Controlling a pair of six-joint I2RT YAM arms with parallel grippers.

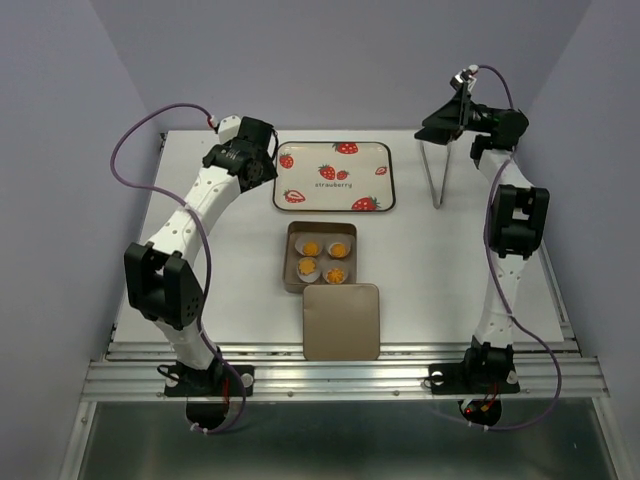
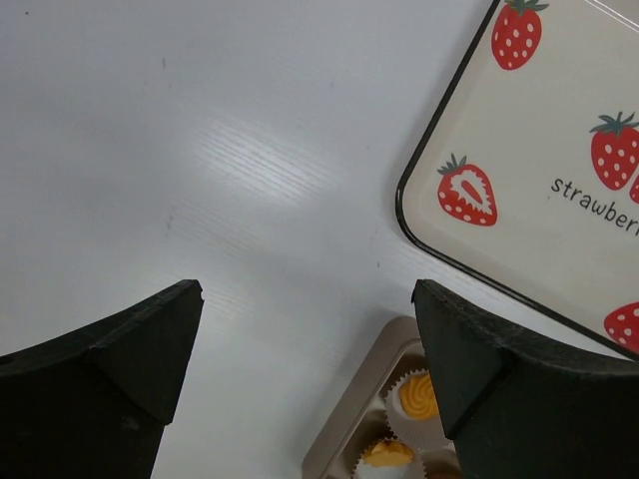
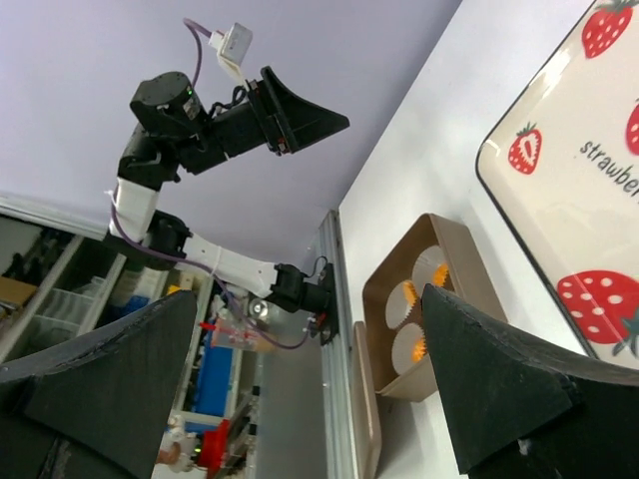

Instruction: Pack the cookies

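The cookies (image 1: 336, 273), four small orange-yellow rounds, each sit in a white paper cup inside the open tan box (image 1: 292, 262) at the table's middle. Two of them show at the bottom of the left wrist view (image 2: 419, 394), and orange edges show in the right wrist view (image 3: 407, 292). The box's lid (image 1: 341, 320) lies flat just in front of the box. My left gripper (image 1: 264, 160) (image 2: 308, 294) is open and empty, above the table left of the box's far corner. My right gripper (image 1: 440, 122) (image 3: 310, 297) is open and empty, raised at the far right.
A cream strawberry-print tray (image 1: 385, 180) lies behind the box, with nothing on it; its corner shows in the left wrist view (image 2: 419, 215). Grey metal tongs lie on the table by my right gripper. A metal rail (image 1: 340, 375) runs along the near edge.
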